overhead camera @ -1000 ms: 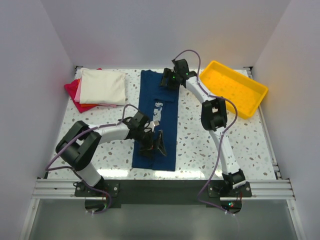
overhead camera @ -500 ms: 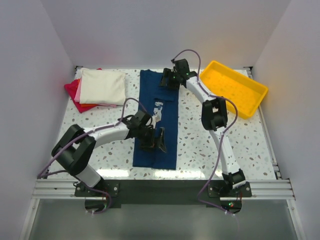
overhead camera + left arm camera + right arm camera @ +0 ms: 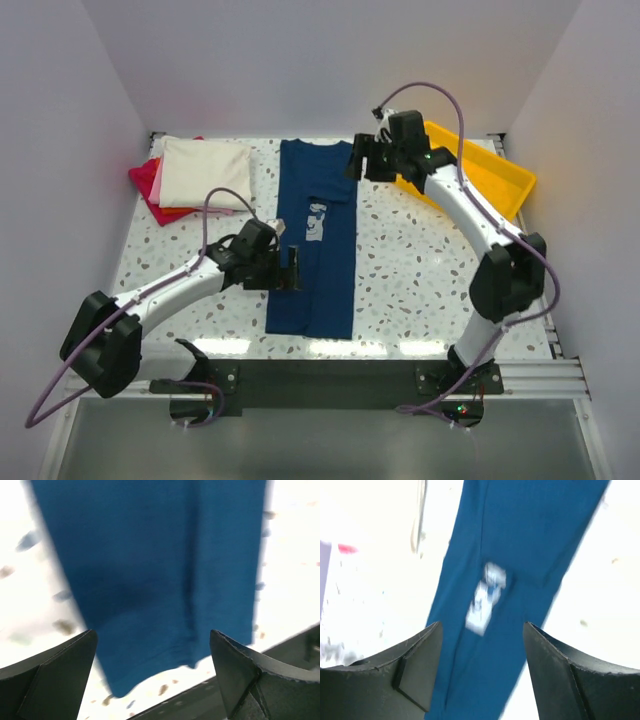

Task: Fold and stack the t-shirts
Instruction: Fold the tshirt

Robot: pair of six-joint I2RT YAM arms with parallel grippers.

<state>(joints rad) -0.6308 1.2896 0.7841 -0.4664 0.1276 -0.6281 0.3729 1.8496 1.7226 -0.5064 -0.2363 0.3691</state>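
The navy blue t-shirt [image 3: 318,270] lies as a long narrow strip down the middle of the table, pale print [image 3: 316,220] facing up. My left gripper [image 3: 292,270] is open and empty over the strip's left edge near its lower half. In the left wrist view [image 3: 152,680] the shirt [image 3: 150,565] and its hem show between the spread fingers. My right gripper [image 3: 360,162] is open and empty above the strip's far right corner. In the right wrist view [image 3: 480,675] the shirt [image 3: 520,540] and its print [image 3: 485,600] show below. Folded cream [image 3: 205,172], pink [image 3: 157,178] and red [image 3: 150,195] shirts are stacked at the back left.
A yellow plastic tray [image 3: 490,185] sits at the back right, partly behind my right arm. White walls close in the table on three sides. A dark rail [image 3: 320,375] runs along the near edge.
My left gripper has pulled back left, from on top of the shirt to its left edge. My right gripper has moved right, off the far end of the shirt. The shirt lies flat.
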